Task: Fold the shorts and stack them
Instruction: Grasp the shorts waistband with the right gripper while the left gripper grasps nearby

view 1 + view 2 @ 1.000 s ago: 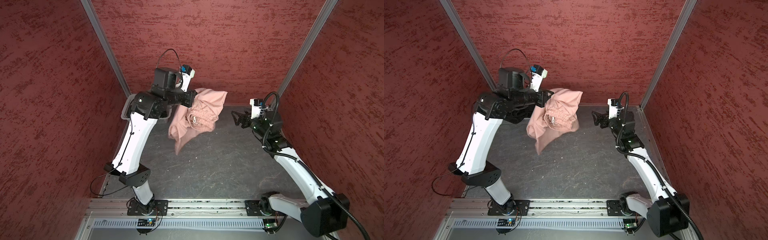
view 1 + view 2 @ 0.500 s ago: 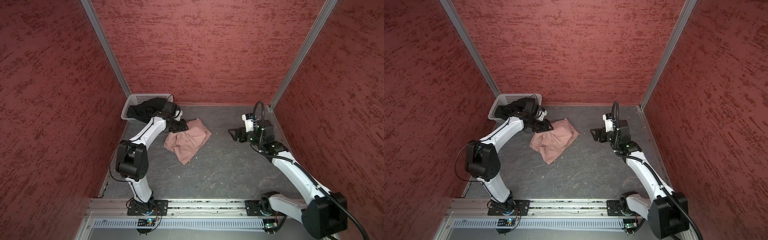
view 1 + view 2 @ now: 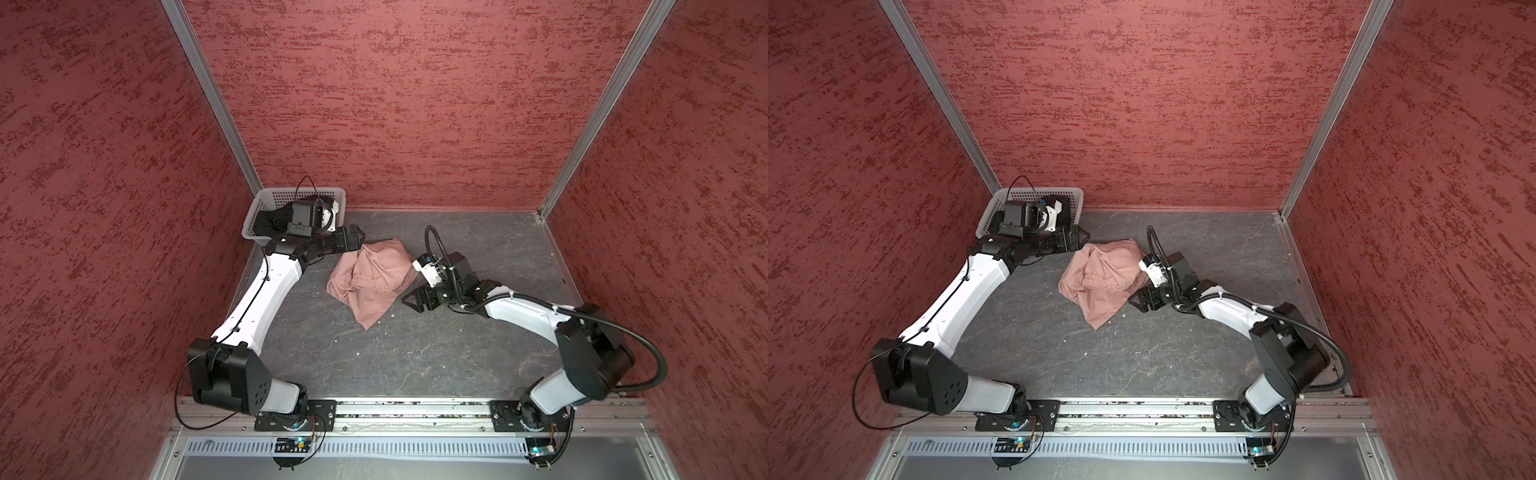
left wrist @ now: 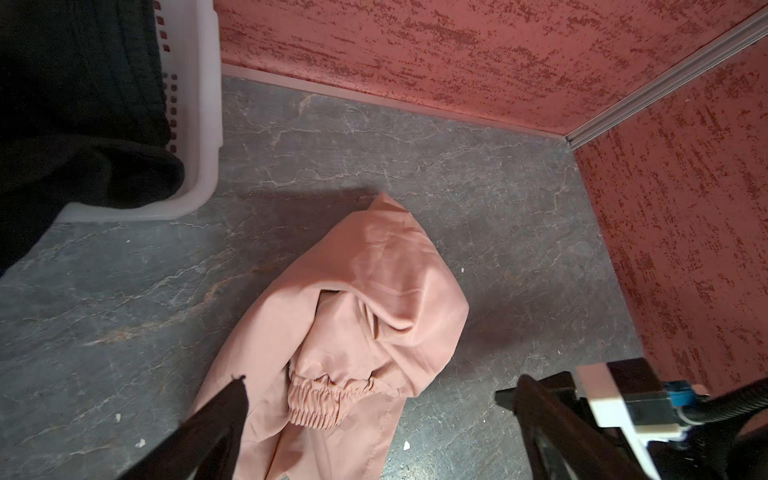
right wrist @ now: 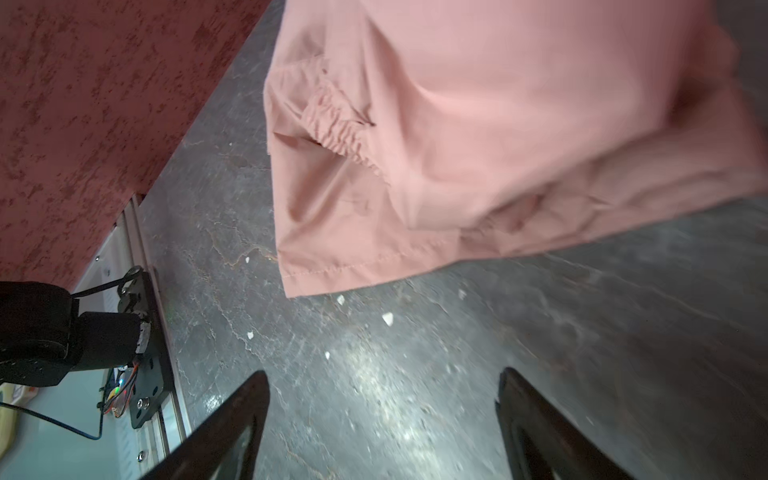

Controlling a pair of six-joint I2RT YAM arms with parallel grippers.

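- The pink shorts [image 3: 368, 278] are no longer carried. A second ago they hung in the air from the closed left gripper [image 3: 352, 240]. Now they lie on the grey table [image 3: 395, 353] near its middle, just in front of the white basket [image 3: 266, 198].
- The left gripper's jaws are now spread fully apart and nothing is held between them. In the left wrist view, the left gripper [image 4: 379, 380] stands over the cloth, and the pink shorts [image 4: 353, 332] are seen lying free below it.
- The right gripper [image 3: 415, 298] has been brought in from well apart. It is now placed just beside the edge of the heap nearest the right arm. In the right wrist view, its jaws are wide open and empty, with bare table between them. The hem of the pink shorts [image 5: 478, 145] lies just ahead of them.
- The pink shorts are not laid flat. They are bunched, one layer is turned over another, and the gathered waistband [image 4: 320, 399] is partly buried in the folds.
- The black shorts [image 3: 266, 222] are left in the basket, partly hidden behind the left arm.
- Task meaning: the release is judged to complete the transfer of the first pair to the work area. No fold has yet been made and nothing is stacked.
- Next step, as judged: two edges of the pink shorts are to be gripped and the cloth spread flat before it is folded. The hem beside the right gripper is the nearest edge available.
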